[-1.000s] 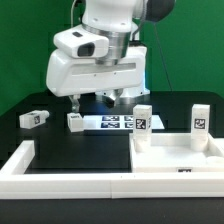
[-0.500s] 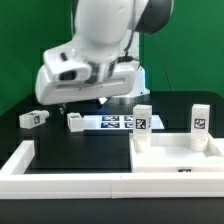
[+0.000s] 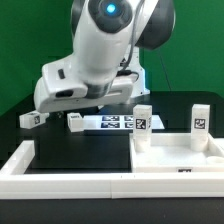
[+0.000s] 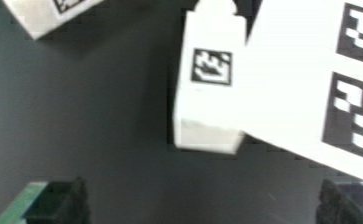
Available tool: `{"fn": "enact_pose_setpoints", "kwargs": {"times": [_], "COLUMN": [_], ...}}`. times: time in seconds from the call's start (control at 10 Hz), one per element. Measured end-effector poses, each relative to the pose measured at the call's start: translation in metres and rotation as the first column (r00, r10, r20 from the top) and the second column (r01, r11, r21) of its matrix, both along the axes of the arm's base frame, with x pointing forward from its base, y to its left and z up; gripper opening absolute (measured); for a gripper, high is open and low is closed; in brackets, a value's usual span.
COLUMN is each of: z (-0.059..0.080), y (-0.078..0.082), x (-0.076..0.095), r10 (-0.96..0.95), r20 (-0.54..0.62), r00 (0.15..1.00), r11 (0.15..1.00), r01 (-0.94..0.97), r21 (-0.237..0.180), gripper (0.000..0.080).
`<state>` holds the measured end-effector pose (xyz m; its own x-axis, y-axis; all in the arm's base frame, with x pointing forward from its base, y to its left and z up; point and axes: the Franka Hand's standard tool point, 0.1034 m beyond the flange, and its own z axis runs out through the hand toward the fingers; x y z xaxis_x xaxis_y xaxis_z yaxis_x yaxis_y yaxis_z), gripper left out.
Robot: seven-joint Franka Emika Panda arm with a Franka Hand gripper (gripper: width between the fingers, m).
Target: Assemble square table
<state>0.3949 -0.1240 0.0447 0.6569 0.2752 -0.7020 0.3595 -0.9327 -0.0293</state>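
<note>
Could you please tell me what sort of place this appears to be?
Probably a robotics lab bench: a white arm over a black table with a green backdrop, a tag-printed marker board, and tagged white leg blocks.

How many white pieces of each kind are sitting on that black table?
4 short white plastic leg blocks with tags: two lying, two upright
1 white square plastic slab
1 flat white marker board
1 long low white border wall
Total: 7
</note>
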Motion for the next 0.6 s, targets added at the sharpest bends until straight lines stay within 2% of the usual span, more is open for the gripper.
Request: {"fn": "enact_pose_setpoints", "kwargs": {"times": [0.1, 0.2, 0.3, 0.6], "z": [-0.007, -0.01, -0.014, -0.014], "y": [-0.014, -0.021, -0.025, -0.022], "x": [-0.018, -0.032, -0.038, -0.036], "r10": [-0.026, -0.044, -0.053, -0.049], "r20": [-0.03, -0.052, -0.068, -0.069], "r00": [0.999, 0.998, 0.996, 0.996], "r11": [1.0, 0.999, 0.998, 0.999], "r01": [0.026, 0.043, 0.052, 0.048], "r21": [-0.009, -0.014, -0.022, -0.025], "gripper": [0.0649, 0.0649, 0.0649, 0.0649]}}
